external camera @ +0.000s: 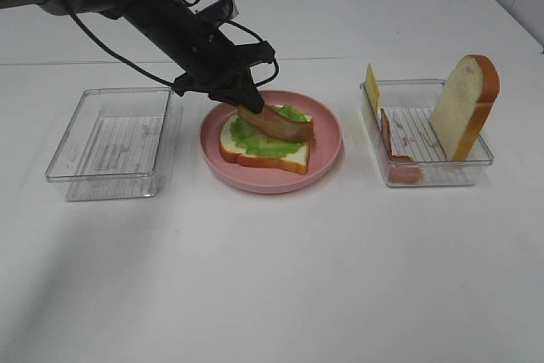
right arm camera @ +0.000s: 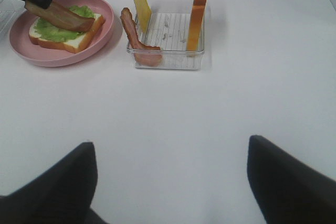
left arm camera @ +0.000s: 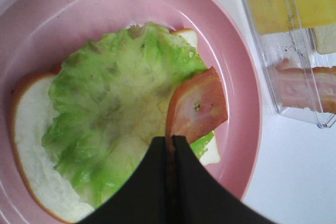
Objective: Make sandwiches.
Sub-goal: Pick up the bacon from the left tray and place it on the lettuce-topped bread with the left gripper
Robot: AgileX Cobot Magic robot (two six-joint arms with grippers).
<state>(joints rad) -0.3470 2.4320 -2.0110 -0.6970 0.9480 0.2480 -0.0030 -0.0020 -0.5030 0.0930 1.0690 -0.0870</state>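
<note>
Left fingers (left arm camera: 157, 161) are clamped on one end of a bacon strip (left arm camera: 199, 106), over the plate (external camera: 331, 138). Strip slants down and its free end looks to rest on the lettuce (left arm camera: 115, 103) near the far edge of the leaf. Lettuce lies on a bread slice (external camera: 272, 159) in the middle of the plate. So the sandwich on the plate is bread and lettuce, with bacon being laid.

Right fingers (right arm camera: 63, 182) are spread wide with nothing between them, over bare tabletop (right arm camera: 173, 103), well apart from the plate.

On the right-arm side of the plate, a clear tray (external camera: 425, 178) has a second bacon strip (external camera: 399, 163), a cheese slice (external camera: 371, 87) and an upright bread slice (external camera: 463, 108). On the plate's other side is another tray (external camera: 110, 146).

Risks, my read:
- Strip is held only by its end and sits off-centre. If let go here it may tip or slide off the leaf toward the plate rim.
- Pushing lower could drag the lettuce off the bread, since the leaf looks loose.
- Strip could stick to the fingers when they part and lift off again.
- An uneven bacon layer would make cheese and top bread sit crooked.
</note>
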